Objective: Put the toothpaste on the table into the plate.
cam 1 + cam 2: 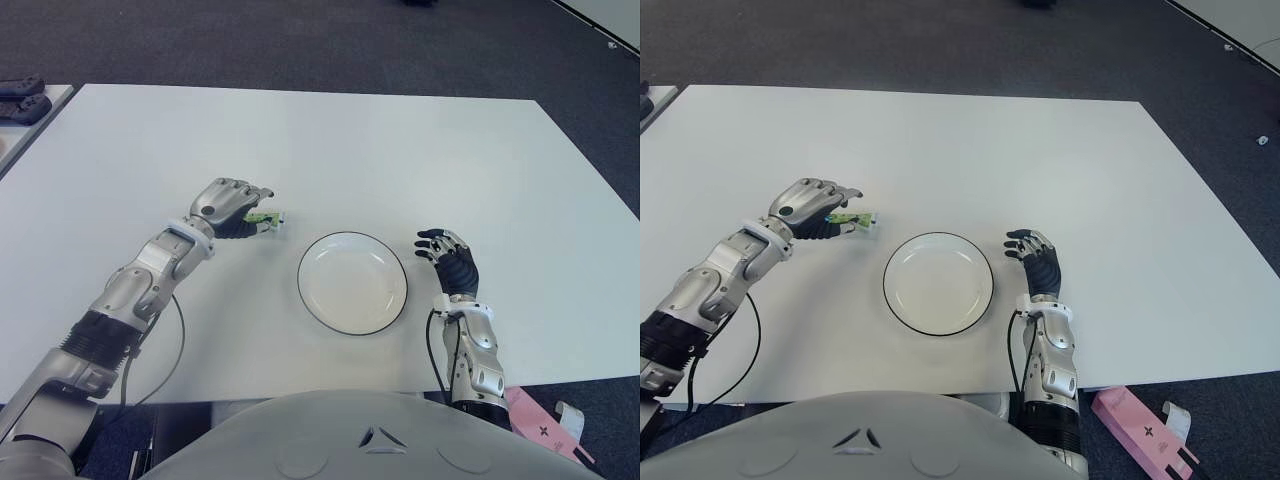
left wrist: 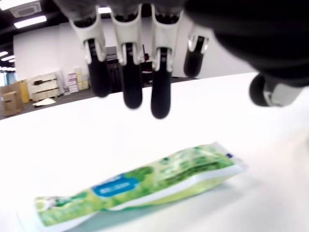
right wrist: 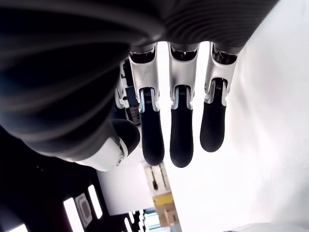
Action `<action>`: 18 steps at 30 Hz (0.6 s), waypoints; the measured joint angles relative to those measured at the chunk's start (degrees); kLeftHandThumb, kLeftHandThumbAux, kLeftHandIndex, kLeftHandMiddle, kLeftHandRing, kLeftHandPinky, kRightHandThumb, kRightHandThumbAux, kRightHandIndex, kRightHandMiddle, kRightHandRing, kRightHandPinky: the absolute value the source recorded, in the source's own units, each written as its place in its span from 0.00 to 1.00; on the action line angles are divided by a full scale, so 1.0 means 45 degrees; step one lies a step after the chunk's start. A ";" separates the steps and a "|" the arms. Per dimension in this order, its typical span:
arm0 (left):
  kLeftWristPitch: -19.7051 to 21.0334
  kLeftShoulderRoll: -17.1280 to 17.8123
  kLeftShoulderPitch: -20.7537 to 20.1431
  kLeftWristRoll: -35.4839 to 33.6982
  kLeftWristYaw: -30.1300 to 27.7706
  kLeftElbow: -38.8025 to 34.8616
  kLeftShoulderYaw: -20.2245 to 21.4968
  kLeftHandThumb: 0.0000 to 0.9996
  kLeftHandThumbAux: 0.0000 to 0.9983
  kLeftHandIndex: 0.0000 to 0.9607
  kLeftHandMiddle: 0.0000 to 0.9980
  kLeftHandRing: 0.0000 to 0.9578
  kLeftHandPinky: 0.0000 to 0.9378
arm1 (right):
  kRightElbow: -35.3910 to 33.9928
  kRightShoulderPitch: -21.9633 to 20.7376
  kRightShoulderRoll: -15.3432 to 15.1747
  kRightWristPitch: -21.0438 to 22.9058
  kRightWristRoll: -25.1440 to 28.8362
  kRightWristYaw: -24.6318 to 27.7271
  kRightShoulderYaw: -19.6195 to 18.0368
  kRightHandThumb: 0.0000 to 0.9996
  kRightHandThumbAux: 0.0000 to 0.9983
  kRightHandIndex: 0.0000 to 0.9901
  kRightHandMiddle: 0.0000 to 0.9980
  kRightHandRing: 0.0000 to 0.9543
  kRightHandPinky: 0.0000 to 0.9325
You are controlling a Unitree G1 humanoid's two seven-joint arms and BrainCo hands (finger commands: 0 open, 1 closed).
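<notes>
A green and white toothpaste tube (image 2: 145, 181) lies flat on the white table (image 1: 400, 150), left of the plate. My left hand (image 1: 245, 215) hovers over the tube's near end, its fingers (image 2: 161, 94) spread above the tube and the thumb off to one side, with nothing grasped. In the eye views only the tube's tip (image 1: 270, 219) shows past the fingers. The white plate (image 1: 303, 290) with a dark rim sits empty at the middle front. My right hand (image 1: 448, 258) shows just right of the plate, fingers relaxed and empty.
Dark controllers (image 1: 22, 98) lie on a side table at the far left. A pink box (image 1: 1140, 430) lies on the floor at the lower right. A cable (image 1: 172, 350) hangs from my left forearm near the table's front edge.
</notes>
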 measured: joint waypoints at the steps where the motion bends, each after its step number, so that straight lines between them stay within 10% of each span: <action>1: 0.0113 0.0018 -0.0004 0.0098 -0.0072 0.0001 0.0000 0.45 0.18 0.01 0.10 0.05 0.04 | 0.0000 0.0000 -0.0013 0.0000 -0.0002 0.0002 0.0000 0.71 0.73 0.43 0.44 0.48 0.50; 18: 0.1085 0.0136 -0.0037 0.0341 -0.1918 -0.0094 -0.0017 0.50 0.15 0.00 0.00 0.00 0.00 | -0.0020 0.0005 -0.0065 0.0000 -0.0073 -0.0026 0.0009 0.71 0.73 0.43 0.44 0.49 0.50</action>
